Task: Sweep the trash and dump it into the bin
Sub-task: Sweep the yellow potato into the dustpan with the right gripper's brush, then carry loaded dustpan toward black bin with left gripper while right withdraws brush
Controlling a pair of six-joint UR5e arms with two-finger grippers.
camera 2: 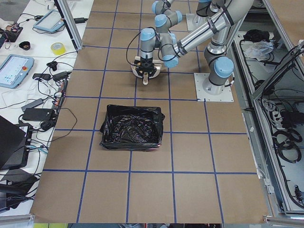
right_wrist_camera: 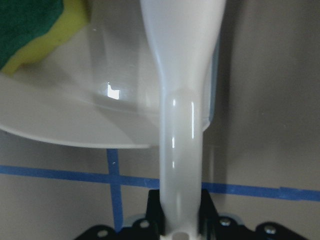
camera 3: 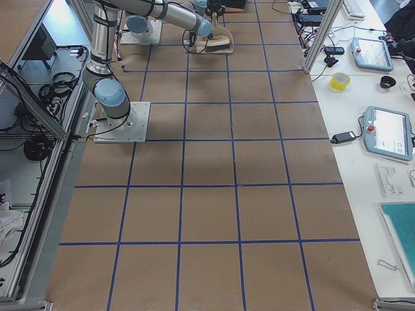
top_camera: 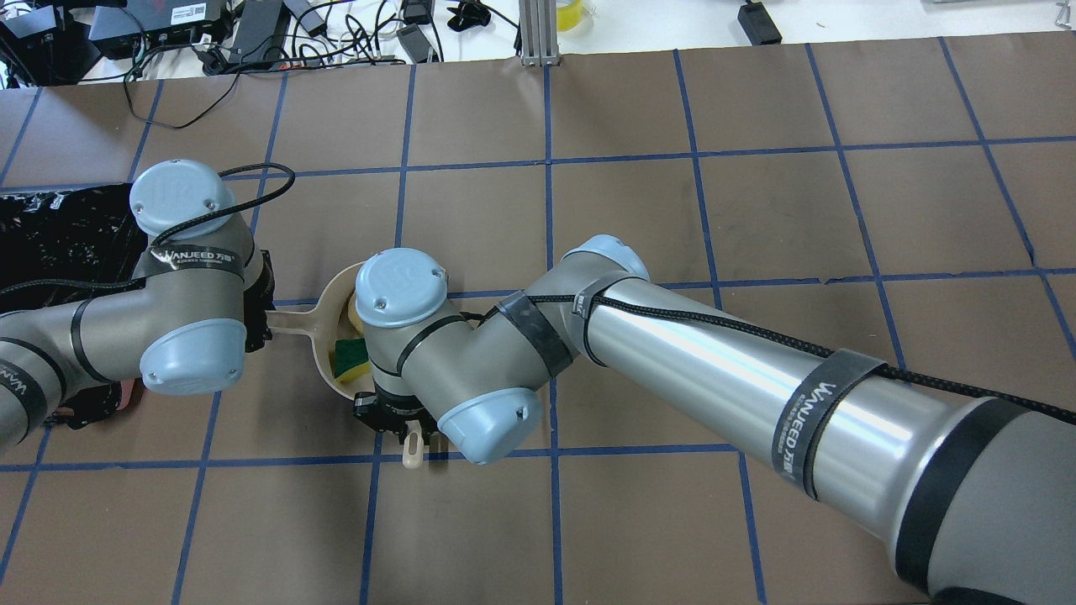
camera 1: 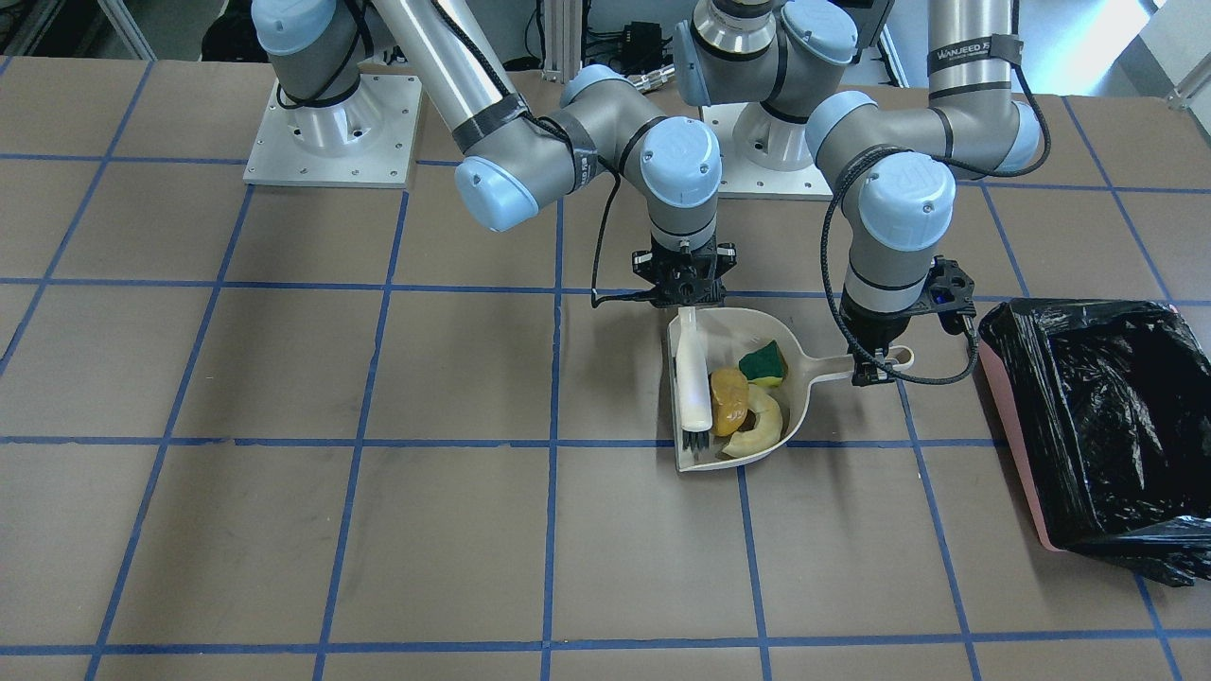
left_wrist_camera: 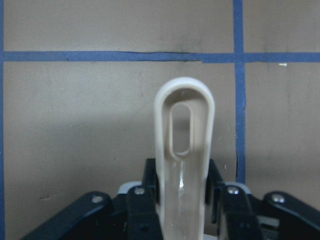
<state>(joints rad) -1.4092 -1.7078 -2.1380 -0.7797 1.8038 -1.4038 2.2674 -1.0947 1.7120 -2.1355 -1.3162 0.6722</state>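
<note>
1. Logging the trash (camera 1: pixel 730 392) as lying wholly inside the beige dustpan (camera 1: pixel 728 331): orange-yellow lump (camera 1: pixel 727 414) touching the pale crescent (camera 1: pixel 763 427), with the sponge wedge (camera 1: pixel 763 363) just beside them, nearer the handle.
2. Noting the dustpan as held up off the worktop (camera 1: pixel 284 378), with the bin (camera 1: pixel 1088 407) standing apart beyond the handle end, on the robot's left.
3. Noting the brush (camera 1: pixel 693 378) as lying along the pan's open lip, fencing the three pieces in.
4. Risking a spill over that lip, judging by how the pieces lie: tipping the pan lip-down during the lift, before reaching the bin, or pulling the brush away and dragging the lump or crescent out with the bristles.
5. Risking a snag or short dump where the crinkled black liner is bulging over the bin's near edge; also risking contact between the two wrists, working close together.
6. Recording the left gripper (camera 1: pixel 875 367) as pinching narrow on the dustpan handle (left_wrist_camera: pixel 182 172) just short of its hanging loop, wrist pointing straight down.
7. Recording the right gripper (camera 1: pixel 683 295) as clamping the brush's handle end, forearm reaching across from the robot's right, wrist turned downward over the pan's robot-side rim.
</note>
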